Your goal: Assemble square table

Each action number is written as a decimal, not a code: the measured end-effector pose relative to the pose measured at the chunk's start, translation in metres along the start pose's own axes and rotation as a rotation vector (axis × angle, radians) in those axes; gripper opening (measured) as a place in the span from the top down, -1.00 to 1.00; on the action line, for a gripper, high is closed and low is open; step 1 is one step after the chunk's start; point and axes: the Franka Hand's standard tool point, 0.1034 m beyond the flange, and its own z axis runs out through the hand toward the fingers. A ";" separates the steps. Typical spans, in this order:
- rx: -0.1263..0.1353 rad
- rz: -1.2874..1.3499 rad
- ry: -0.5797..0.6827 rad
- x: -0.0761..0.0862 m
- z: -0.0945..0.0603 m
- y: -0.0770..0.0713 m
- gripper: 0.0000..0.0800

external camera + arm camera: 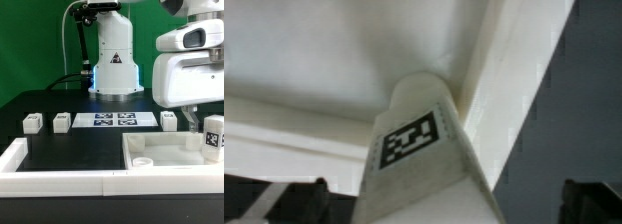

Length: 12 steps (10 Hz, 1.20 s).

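Slab (165,152) at the exterior view's right, tagged leg (212,138) upright at its corner, three loose legs (33,122) flanking marker board (112,120)

The marker board (110,120) lies near the back edge of the surface (75,145), before the robot base (113,75). In the same row a first leg (33,123) and a second leg (62,122) stand on the exterior view's left of it, and a third leg (169,120) on its right. The square slab (165,152) lies in the front corner on the exterior view's right, just behind the rail (60,180) along the front edge. A fourth leg (212,137) stands upright at the slab's right side.
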 end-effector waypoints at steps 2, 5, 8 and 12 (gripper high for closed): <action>-0.007 -0.175 -0.002 -0.001 0.000 0.005 -0.62; -0.006 -0.204 -0.004 -0.001 0.000 0.005 -0.41; -0.006 -0.204 -0.003 -0.001 0.000 0.005 0.27; -0.003 -0.046 -0.002 -0.001 0.000 0.006 0.27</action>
